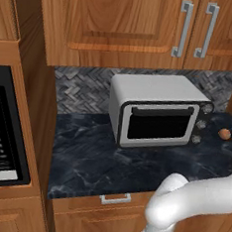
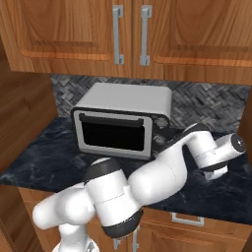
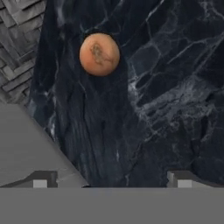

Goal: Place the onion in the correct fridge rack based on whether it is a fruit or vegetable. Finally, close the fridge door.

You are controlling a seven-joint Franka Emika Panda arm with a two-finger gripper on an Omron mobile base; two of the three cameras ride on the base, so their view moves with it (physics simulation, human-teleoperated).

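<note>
Early stage: onion (image 3: 99, 54) resting untouched on dark counter (image 3: 166, 109) beside toaster oven (image 1: 158, 111); jaws spread wide and empty above it. Pickup, racking and door closing all remaining.

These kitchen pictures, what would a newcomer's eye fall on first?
First the white toaster oven with its dark glass door, set on the dark marble counter under the wooden cabinets. Next the white arm reaching across in front of it toward the right. Then the onion, a tan-brown ball lying alone on the counter ahead of the pincer.
</note>
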